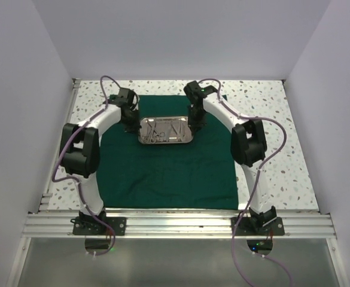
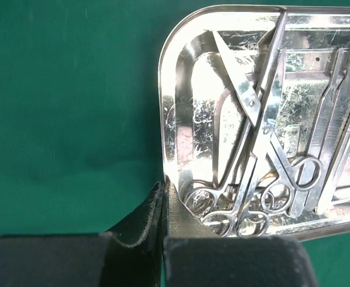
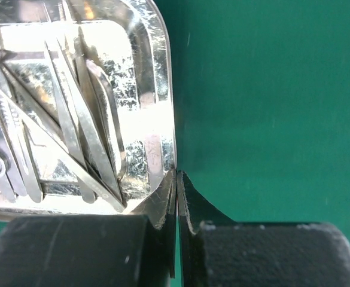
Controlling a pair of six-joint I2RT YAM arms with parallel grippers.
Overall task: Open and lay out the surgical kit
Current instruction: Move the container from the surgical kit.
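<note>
Nearest the viewer, along the table's front edge, we see an aluminium rail [image 1: 175, 224] carrying the left arm base [image 1: 100, 226] and the right arm base [image 1: 258, 222]. Just beyond it we find the dark green cloth [image 1: 169, 173] lying unfolded and flat on the speckled table [image 1: 294, 155], its near hem close to the rail.

On the far half of the cloth sits the steel tray [image 1: 166, 143], long side across the view, with both arms curving inward to its two short ends. We note the left gripper [image 1: 131, 124] at the tray's left end and the right gripper [image 1: 195, 121] at its right end.

From the left wrist we see the left gripper [image 2: 164, 194] pinched closed on the near corner rim of the tray [image 2: 166, 107], one dark finger [image 2: 140, 224] outside over the cloth [image 2: 67, 119]. Inside lie scissors [image 2: 252, 101], ring-handled forceps [image 2: 222, 209] and tweezers [image 2: 333, 119], overlapping one another.

From the right wrist we see the right gripper [image 3: 176, 179] likewise clamped on the tray's rim [image 3: 163, 89], its outer finger [image 3: 194, 200] over the cloth [image 3: 270, 107], with slim tweezers [image 3: 73, 131] leaning against the inner wall.

Farthest back, plain white walls [image 1: 180, 42] enclose the table.
</note>
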